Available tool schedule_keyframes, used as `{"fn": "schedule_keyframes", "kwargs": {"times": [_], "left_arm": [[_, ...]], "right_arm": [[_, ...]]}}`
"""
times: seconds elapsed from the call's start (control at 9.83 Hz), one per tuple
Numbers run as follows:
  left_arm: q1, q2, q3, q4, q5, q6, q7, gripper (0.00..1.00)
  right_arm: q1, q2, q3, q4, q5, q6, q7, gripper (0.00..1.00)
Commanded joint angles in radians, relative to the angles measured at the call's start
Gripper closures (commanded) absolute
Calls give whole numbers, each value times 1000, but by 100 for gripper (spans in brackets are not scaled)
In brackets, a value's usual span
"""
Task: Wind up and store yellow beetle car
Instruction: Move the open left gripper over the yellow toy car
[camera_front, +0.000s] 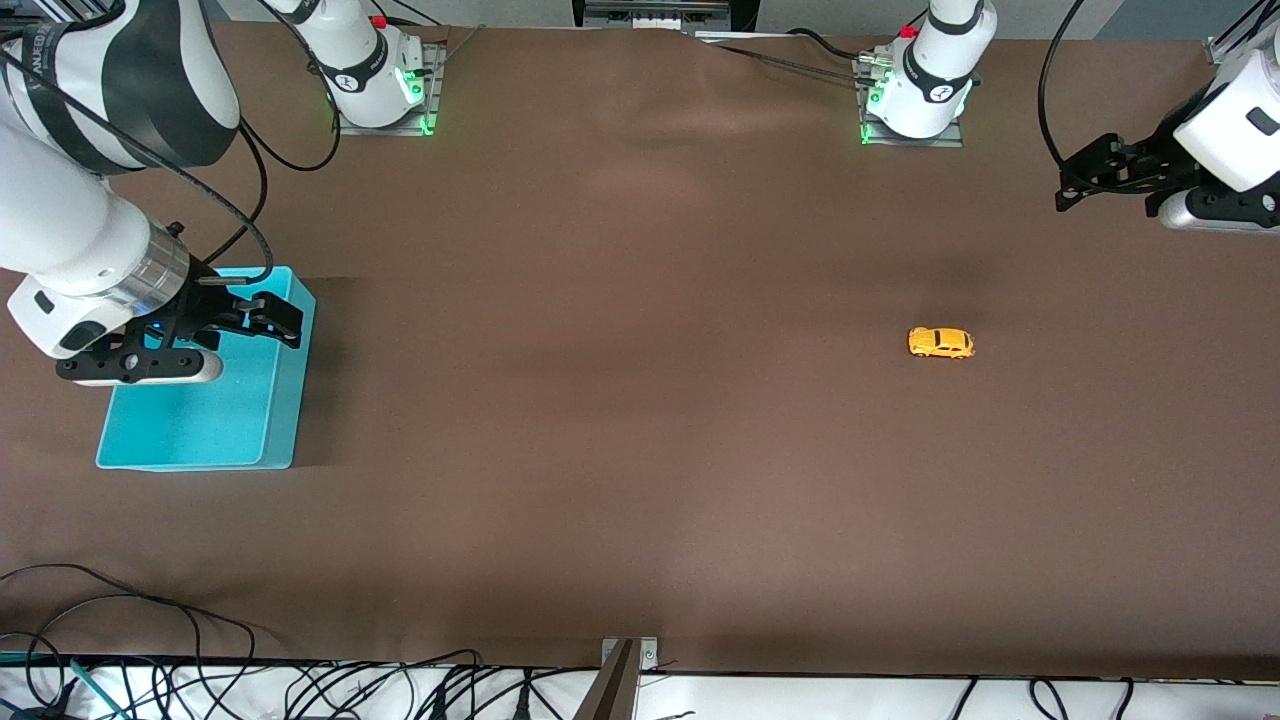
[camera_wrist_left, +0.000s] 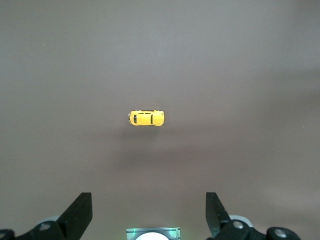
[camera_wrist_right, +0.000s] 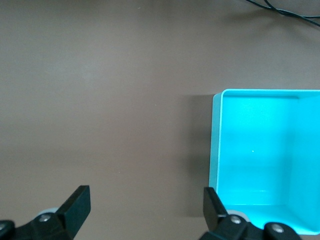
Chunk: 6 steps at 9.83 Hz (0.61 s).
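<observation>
The yellow beetle car (camera_front: 940, 343) stands alone on the brown table toward the left arm's end, on its wheels; the left wrist view also shows the car (camera_wrist_left: 146, 118) from above. My left gripper (camera_front: 1068, 185) hangs open in the air near that end of the table, apart from the car, and nothing lies between its fingers (camera_wrist_left: 148, 202). My right gripper (camera_front: 292, 328) is open and empty over the edge of the blue bin (camera_front: 220, 430) at the right arm's end. The right wrist view shows the right gripper (camera_wrist_right: 145, 195) beside the empty bin (camera_wrist_right: 265, 155).
Both arm bases (camera_front: 375, 80) (camera_front: 920, 95) stand along the table edge farthest from the front camera. Loose cables (camera_front: 150, 640) and a metal bracket (camera_front: 630, 660) lie at the nearest edge. Bare brown table (camera_front: 620, 350) stretches between the bin and the car.
</observation>
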Motion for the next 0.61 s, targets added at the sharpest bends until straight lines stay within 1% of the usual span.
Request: {"fn": "schedule_keyframes", "kwargs": {"times": [0.0,0.1,0.2,0.31,0.41,0.51], "left_arm": [[54,-2,-1,8,16,-14,1,0],[57,5,-1,-10,16,-11,1,0],[57,19,-1,-82,24,44,-1,0],[59,22,-1,-172,25,137,-2,0],[60,34,3,-190,25,168,-1,0],[60,41,5,-190,40,170,-1,0]], "right_arm": [[-6,-9,2,8,13,-20,-12,0],[-4,-9,2,8,13,-20,-12,0],[-6,-9,2,8,13,-20,-12,0],[-6,-9,2,8,13,-20,-15,0],[-6,-9,2,8,13,-20,-15,0],[-6,-9,2,8,13,-20,-14,0]]}}
